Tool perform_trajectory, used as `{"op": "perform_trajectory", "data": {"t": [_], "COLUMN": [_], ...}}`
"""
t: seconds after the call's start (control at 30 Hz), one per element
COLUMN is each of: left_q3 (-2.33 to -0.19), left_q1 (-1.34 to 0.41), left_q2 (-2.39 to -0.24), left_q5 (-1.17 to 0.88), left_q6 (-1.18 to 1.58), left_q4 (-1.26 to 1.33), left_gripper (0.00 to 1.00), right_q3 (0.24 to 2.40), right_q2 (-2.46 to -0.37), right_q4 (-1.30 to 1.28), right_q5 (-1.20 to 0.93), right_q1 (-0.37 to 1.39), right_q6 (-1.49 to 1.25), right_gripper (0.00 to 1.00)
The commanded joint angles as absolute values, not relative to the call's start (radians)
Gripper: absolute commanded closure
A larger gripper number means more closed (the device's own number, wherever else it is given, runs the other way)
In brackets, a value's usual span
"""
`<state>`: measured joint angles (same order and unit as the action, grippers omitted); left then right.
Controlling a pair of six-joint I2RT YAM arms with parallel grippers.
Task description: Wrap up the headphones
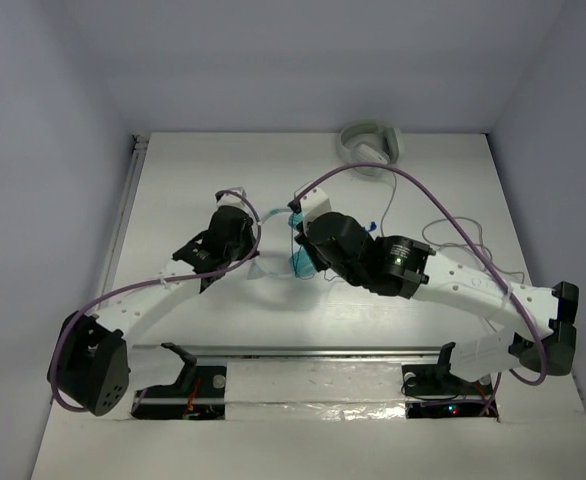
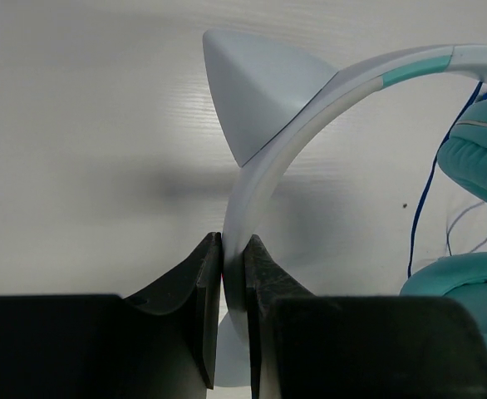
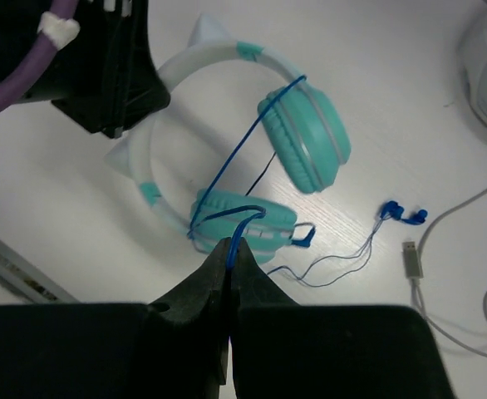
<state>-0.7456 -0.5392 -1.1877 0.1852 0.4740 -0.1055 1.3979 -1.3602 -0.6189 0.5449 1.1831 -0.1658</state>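
Note:
The headphones are held up above mid-table, with teal ear cups (image 3: 306, 141) and a pale headband (image 2: 268, 166) bearing pointed cat ears (image 2: 252, 83). My left gripper (image 2: 233, 258) is shut on the headband near one cat ear; it sits left of the headphones in the top view (image 1: 254, 238). My right gripper (image 3: 231, 249) is shut on the thin blue cable (image 3: 243, 145), just above the lower ear cup (image 3: 243, 218). The cable runs slantwise across the headband and between the cups. In the top view my right gripper (image 1: 300, 240) hides part of the headphones (image 1: 298, 263).
Larger grey-white headphones (image 1: 370, 145) sit at the table's back edge, their grey cable (image 1: 463, 235) looping on the right and ending in a plug (image 3: 411, 258). Blue earbuds (image 3: 401, 214) with thin wires lie right of the teal cups. A metal rail (image 1: 303, 352) runs along the front.

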Motion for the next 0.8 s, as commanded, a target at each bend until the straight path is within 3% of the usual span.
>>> {"op": "perform_trajectory", "data": {"t": [0.0, 0.53, 0.77], "left_q3": [-0.778, -0.907, -0.951], "left_q1": [-0.554, -0.574, -0.574], "left_q2": [-1.195, -1.233, -1.226], "left_q5": [0.037, -0.173, -0.057], "left_q6": [0.448, 0.158, 0.103], "left_q4": [-0.017, -0.195, -0.248], "left_gripper": [1.00, 1.00, 1.00], "right_q3": [1.411, 1.365, 1.310], "right_q2": [-1.376, -1.440, -1.444], "right_q4": [-0.555, -0.367, -0.371], "right_q5": [0.578, 0.620, 0.655], "right_q1": [1.146, 0.959, 0.939], "right_q6": [-0.085, 0.087, 0.035], "right_gripper": [1.00, 1.00, 1.00]}}
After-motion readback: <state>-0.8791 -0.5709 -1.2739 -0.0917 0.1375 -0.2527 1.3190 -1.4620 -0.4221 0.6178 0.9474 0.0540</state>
